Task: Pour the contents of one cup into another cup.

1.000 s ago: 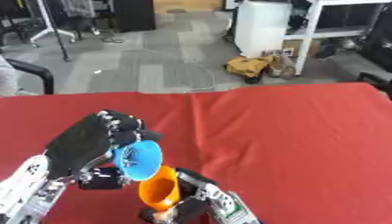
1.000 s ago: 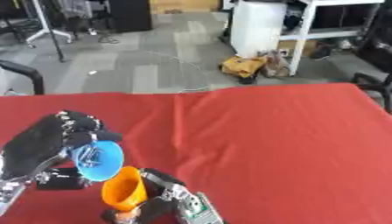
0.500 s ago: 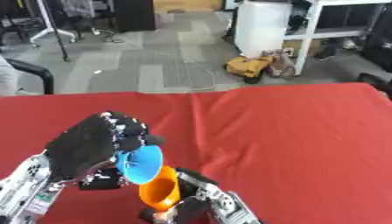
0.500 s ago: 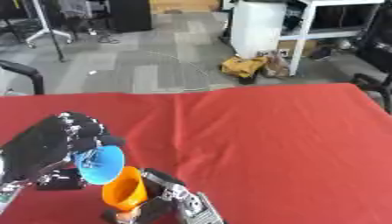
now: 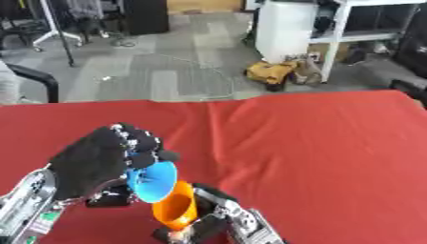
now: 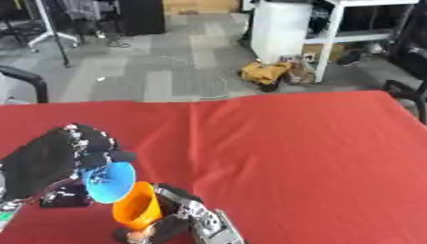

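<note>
Blue cup (image 5: pixel 155 182), tipped on its side in my left robot hand (image 5: pixel 96 162), mouth facing lower right over the orange cup (image 5: pixel 176 212). My right robot hand (image 5: pixel 225 221) grips that orange one upright, low centre of frame, above the red tabletop (image 5: pixel 317 152).

There are two cups: one blue cup (image 5: pixel 155 181) and one orange cup (image 5: pixel 175 212). There are two robot hands, the left robot hand (image 5: pixel 100 162) and the right robot hand (image 5: pixel 229 221). There is one desk (image 5: pixel 317 152) with a red cover.
</note>
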`<action>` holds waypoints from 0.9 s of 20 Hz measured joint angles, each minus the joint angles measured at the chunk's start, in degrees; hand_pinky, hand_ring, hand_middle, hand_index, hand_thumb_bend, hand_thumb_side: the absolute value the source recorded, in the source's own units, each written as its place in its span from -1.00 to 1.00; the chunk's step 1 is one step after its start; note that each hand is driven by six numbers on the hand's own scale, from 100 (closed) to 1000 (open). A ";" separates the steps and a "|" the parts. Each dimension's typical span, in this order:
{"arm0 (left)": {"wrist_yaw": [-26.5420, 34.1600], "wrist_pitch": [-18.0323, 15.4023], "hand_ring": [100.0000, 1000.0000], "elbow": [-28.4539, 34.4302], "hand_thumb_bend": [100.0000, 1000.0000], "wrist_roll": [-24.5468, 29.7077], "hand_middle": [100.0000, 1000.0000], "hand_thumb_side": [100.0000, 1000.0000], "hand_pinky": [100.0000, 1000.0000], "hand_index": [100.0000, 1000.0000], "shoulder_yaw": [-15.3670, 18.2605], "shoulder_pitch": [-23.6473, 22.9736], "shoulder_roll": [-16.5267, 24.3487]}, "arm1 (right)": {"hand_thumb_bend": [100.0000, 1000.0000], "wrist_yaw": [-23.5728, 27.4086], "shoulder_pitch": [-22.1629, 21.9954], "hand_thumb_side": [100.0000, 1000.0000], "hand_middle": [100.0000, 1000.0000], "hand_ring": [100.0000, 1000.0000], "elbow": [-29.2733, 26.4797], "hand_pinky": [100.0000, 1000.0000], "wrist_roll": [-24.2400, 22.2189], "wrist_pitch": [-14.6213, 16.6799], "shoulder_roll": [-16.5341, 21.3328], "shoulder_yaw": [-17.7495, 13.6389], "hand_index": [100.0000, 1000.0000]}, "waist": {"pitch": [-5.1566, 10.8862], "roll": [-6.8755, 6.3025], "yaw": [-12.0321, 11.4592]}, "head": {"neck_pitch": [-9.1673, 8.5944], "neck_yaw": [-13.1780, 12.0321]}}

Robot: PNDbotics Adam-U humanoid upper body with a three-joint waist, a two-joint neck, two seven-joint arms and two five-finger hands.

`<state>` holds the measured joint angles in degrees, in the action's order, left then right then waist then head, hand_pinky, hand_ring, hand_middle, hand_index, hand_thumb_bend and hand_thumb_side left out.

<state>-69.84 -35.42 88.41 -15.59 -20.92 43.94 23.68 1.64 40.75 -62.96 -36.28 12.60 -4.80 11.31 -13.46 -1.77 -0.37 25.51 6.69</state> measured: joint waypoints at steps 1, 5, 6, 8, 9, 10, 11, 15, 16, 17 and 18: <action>-0.26 0.12 -0.40 0.00 -0.03 -0.11 -0.18 -1.00 -0.65 0.47 0.00 0.02 0.00 | -0.47 0.00 0.00 -1.00 -0.46 -0.31 0.01 0.40 0.02 -0.03 0.00 -0.01 -0.06 | 0.00 0.00 0.00 | 0.00 0.02; -1.39 0.86 -0.39 0.00 -0.02 -0.45 -0.17 -1.00 -0.63 0.48 0.00 0.19 0.00 | -0.47 0.00 -0.01 -1.00 -0.46 -0.32 0.02 0.40 0.01 -0.05 0.01 -0.17 -0.06 | 0.00 0.00 0.00 | -0.01 0.05; -1.79 1.13 -0.39 0.00 -0.01 -0.48 -0.17 -1.00 -0.62 0.48 0.00 0.28 0.00 | -0.47 0.00 -0.01 -1.00 -0.46 -0.32 0.03 0.40 0.01 -0.05 0.01 -0.20 -0.06 | 0.00 0.00 0.00 | -0.01 0.05; -2.74 1.73 -0.38 0.00 0.00 -0.48 -0.16 -1.00 -0.61 0.49 -0.01 0.40 0.02 | -0.47 0.00 -0.01 -1.00 -0.46 -0.32 0.03 0.40 0.01 -0.05 0.01 -0.30 -0.06 | 0.00 0.00 0.01 | -0.01 0.06; -3.27 1.98 -0.38 0.01 0.01 -0.43 -0.16 -1.00 -0.60 0.49 -0.01 0.42 0.02 | -0.47 0.00 -0.01 -1.00 -0.46 -0.32 0.03 0.40 0.01 -0.05 0.01 -0.30 -0.07 | 0.00 0.00 0.01 | -0.01 0.06; -3.71 2.21 -0.38 0.01 0.01 -0.42 -0.16 -1.00 -0.59 0.49 -0.02 0.44 0.04 | -0.48 0.00 -0.01 -1.00 -0.46 -0.32 0.03 0.40 0.01 -0.05 0.01 -0.30 -0.07 | 0.00 0.00 0.01 | -0.01 0.06; -4.10 2.41 -0.37 0.02 0.02 -0.37 -0.16 -1.00 -0.59 0.50 -0.03 0.47 0.05 | -0.47 0.00 -0.01 -1.00 -0.46 -0.32 0.03 0.40 0.01 -0.05 0.01 -0.31 -0.07 | 0.00 0.00 0.01 | -0.01 0.06; -5.83 2.96 -0.37 0.37 0.05 0.04 -0.15 -1.00 -0.57 0.51 -0.34 0.52 0.30 | -0.47 0.00 -0.01 -1.00 -0.46 -0.32 0.03 0.40 0.01 -0.04 0.01 -0.31 -0.07 | 0.00 -0.04 0.02 | -0.01 0.07; -6.22 3.06 -0.37 0.49 0.05 0.16 -0.15 -1.00 -0.56 0.51 -0.40 0.53 0.46 | -0.47 0.00 -0.01 -1.00 -0.46 -0.32 0.03 0.40 0.02 -0.04 0.01 -0.31 -0.07 | 0.00 -0.05 0.02 | -0.01 0.07; -6.60 3.13 -0.36 0.66 0.05 0.32 -0.15 -1.00 -0.56 0.51 -0.42 0.54 0.57 | -0.47 0.00 -0.01 -1.00 -0.46 -0.31 0.03 0.40 0.02 -0.04 0.01 -0.31 -0.07 | 0.00 -0.05 0.02 | -0.01 0.08; -6.96 3.15 -0.36 0.79 0.06 0.46 -0.15 -1.00 -0.56 0.51 -0.51 0.55 0.57 | -0.47 0.00 -0.01 -1.00 -0.46 -0.31 0.04 0.40 0.02 -0.04 0.01 -0.31 -0.07 | 0.00 -0.04 0.02 | -0.01 0.08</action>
<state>-76.80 -32.27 89.20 -15.14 -21.43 44.48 24.25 1.64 40.74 -62.93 -36.26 12.56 -4.79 10.99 -13.46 -1.81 -0.35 25.50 6.77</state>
